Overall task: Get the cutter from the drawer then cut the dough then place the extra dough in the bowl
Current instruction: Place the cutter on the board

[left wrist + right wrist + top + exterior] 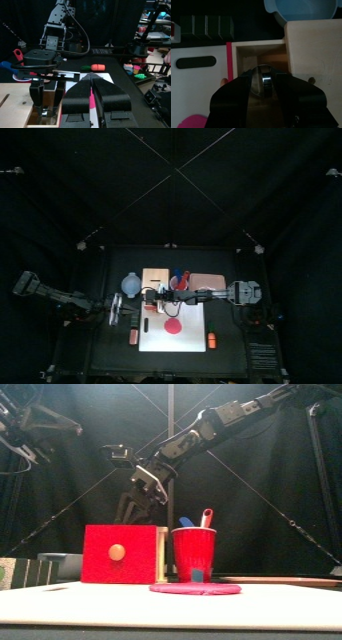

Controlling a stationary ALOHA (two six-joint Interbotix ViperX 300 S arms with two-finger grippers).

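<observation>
Cutter (263, 80) under open R fingers (238, 95) in open drawer (258, 52) — walls close each side, L fingers (83, 94) clenched, empty.

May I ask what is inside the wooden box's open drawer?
The round metal cutter is in there; the right gripper hides much of the drawer floor.
</observation>
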